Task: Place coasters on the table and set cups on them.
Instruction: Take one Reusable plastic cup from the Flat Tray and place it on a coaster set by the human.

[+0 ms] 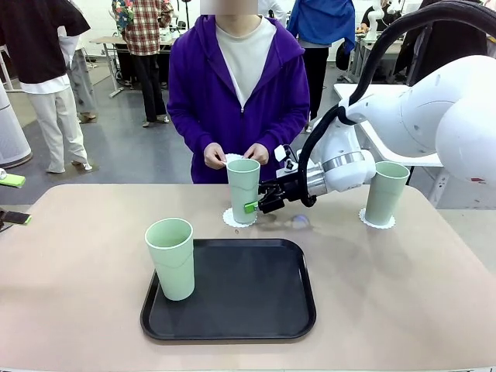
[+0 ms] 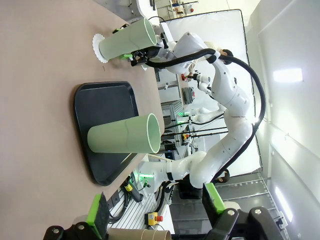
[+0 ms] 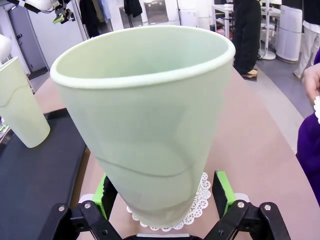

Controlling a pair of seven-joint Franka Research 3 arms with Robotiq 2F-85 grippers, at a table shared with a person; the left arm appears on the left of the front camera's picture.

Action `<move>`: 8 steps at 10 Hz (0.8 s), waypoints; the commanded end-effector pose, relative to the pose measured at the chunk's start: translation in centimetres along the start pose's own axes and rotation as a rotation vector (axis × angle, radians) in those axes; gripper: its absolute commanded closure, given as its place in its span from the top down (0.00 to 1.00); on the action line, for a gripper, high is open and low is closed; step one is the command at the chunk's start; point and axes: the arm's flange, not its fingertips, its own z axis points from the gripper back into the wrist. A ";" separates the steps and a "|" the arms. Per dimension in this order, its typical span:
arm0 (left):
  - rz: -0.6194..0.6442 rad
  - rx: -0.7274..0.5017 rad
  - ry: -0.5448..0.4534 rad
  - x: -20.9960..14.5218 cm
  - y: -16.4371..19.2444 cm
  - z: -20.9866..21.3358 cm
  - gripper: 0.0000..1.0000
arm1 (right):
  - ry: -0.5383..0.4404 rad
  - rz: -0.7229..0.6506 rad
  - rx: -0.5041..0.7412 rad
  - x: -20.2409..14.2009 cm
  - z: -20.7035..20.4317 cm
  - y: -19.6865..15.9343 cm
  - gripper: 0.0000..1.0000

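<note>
On the tray (image 1: pixel 248 294) an upright cup (image 1: pixel 172 260) was seen well left of the right claw (image 1: pixel 253 205), which was held wide open astride another cup (image 1: pixel 242 182) set on a coaster (image 1: pixel 231 219), ungripped.

The cups (image 1: pixel 171 260) look like smooth plastic with a soft satin sheen. The coaster (image 3: pixel 200 200) under the middle cup is white, lacy, matt and paper-like. The tray (image 1: pixel 232 332), at 6 o'clock on the surface (image 1: pixel 387 294), is faintly glossy black plastic. The surface itself is smooth, matt beige. The right arm (image 1: pixel 434 108) has glossy white shells.
</note>
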 end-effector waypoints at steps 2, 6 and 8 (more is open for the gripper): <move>-0.016 -0.018 -0.009 0.1 -0.1 0.0 1.00 | 0.046 -0.048 0.004 0.2 -0.2 0.9 1.00; -0.016 -0.018 -0.009 0.1 -0.1 0.0 1.00 | 0.073 -0.113 -0.019 0.5 -0.3 1.8 1.00; -0.016 -0.018 -0.009 0.1 -0.1 0.0 1.00 | 0.128 -0.124 -0.046 1.2 0.4 2.4 1.00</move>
